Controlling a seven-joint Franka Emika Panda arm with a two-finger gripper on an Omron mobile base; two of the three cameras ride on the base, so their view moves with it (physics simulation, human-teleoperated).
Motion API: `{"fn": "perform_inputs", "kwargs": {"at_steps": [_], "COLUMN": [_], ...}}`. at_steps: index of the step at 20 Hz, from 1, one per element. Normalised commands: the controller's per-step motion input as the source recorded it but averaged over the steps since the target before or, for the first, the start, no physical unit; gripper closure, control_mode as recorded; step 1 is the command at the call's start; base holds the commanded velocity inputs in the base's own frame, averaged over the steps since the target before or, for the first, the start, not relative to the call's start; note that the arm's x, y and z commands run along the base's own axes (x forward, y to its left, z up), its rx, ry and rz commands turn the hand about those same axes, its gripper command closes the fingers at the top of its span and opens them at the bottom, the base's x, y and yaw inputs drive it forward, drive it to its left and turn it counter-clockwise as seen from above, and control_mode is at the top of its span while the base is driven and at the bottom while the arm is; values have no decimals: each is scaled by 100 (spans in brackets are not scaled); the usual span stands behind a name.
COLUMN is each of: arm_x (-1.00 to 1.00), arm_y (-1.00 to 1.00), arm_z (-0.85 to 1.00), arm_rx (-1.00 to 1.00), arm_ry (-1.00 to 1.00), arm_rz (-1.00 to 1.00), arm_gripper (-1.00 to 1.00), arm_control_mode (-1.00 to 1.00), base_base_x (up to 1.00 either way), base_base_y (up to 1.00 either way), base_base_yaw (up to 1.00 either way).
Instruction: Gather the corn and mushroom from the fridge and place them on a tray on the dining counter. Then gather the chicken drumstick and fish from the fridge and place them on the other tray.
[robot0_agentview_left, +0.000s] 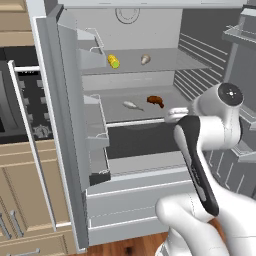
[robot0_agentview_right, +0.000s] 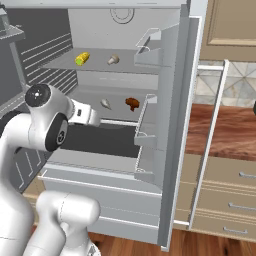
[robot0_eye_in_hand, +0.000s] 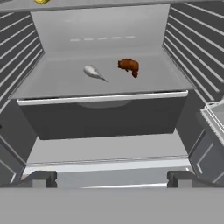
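Hand view: faces into the open fridge (robot0_eye_in_hand: 105, 30), lower shelf ahead.
Corn (robot0_agentview_left: 114, 61): yellow cob, lying on the upper shelf, left of the mushroom.
Mushroom (robot0_agentview_left: 145, 59): small, pale beige, upper shelf, near the corn but apart from it.
Fish (robot0_eye_in_hand: 93, 72): pale grey-white, slim, lying on the lower shelf, tail end tapering to a point.
Chicken drumstick (robot0_eye_in_hand: 129, 66): reddish brown, lower shelf, just right of the fish, not touching.
Gripper (robot0_eye_in_hand: 109, 178): jaws spread wide, nothing between them, touching nothing; dark fingertips (robot0_eye_in_hand: 40, 178) sit at the fridge front, well short of the food.
Arm (robot0_agentview_right: 82, 112): white, reaches from the base toward the fridge opening at lower-shelf height.
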Motion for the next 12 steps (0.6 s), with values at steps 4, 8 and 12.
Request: {"fn": "perform_inputs", "kwargs": {"at_steps": [4, 8, 12], "arm_x": [31, 16, 0], "arm_y": [0, 0, 0], "arm_z": [0, 0, 0], "arm_rx": [-2, -1, 0], "arm_ry": [-6, -2, 0], "arm_rz": [0, 0, 0], "arm_gripper": [-100, -100, -100], "arm_control_mode": [-100, 100, 100], "base_base_x": [0, 15, 35], "base_base_y": [0, 0, 0], "base_base_yaw": [0, 0, 0]}}
